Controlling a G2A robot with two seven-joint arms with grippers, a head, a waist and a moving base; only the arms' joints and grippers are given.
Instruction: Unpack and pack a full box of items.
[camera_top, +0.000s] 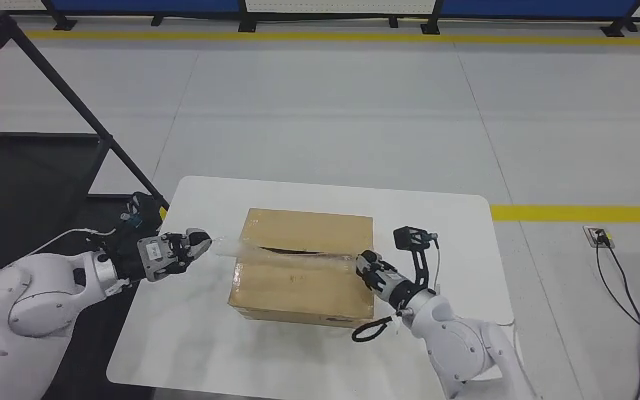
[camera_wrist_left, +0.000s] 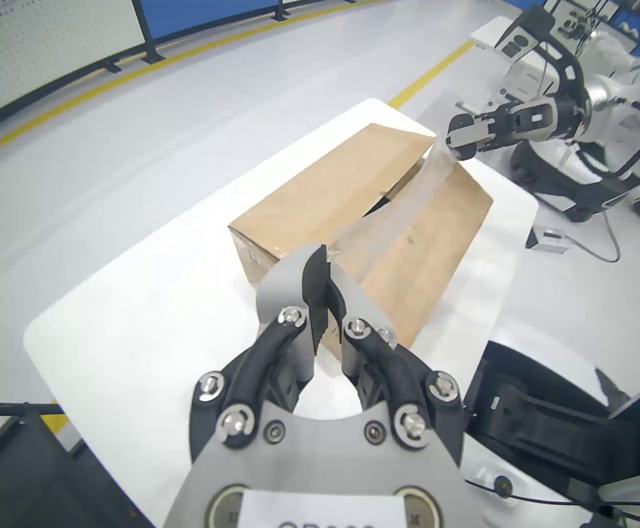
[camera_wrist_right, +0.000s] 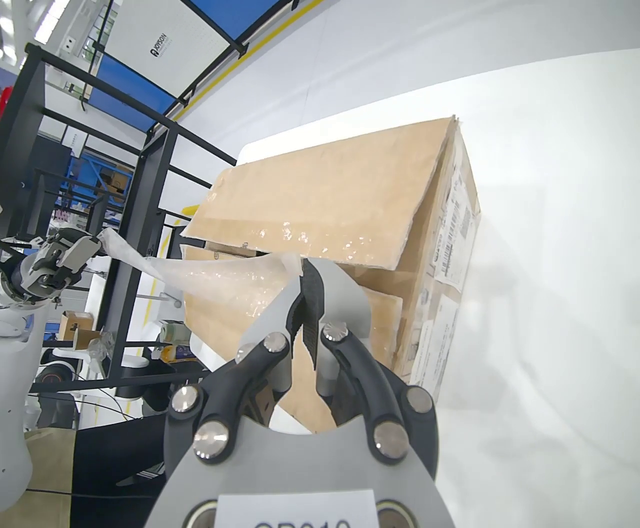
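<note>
- Fingers (camera_wrist_left: 350, 290) of the left gripper (camera_wrist_left: 325, 265) are clenched on one end of a clear tape strip (camera_wrist_left: 395, 210). The exact pinch point is hidden between the black pads.
- Fingers (camera_wrist_right: 340, 292) of the right gripper (camera_wrist_right: 310, 280) are clamped on the other end of the tape strip (camera_wrist_right: 215, 277).
- The tape is stretched between the two grippers over the top of the box. In the top view the tape strip (camera_top: 280, 255) is hard to trace against the cardboard.
- In the top view the left gripper (camera_top: 190, 245) sits just off one end of the box and the right gripper (camera_top: 365, 268) is at the opposite end.
- The box (camera_top: 300, 285) stands in the middle of the white desk (camera_top: 200, 330).
- One top flap (camera_wrist_right: 325, 190) is tilted up. The gap under it is dark, so the contents can't be made out.
- Labels (camera_wrist_right: 452, 235) are on the box end; their print is too small to make out.
</note>
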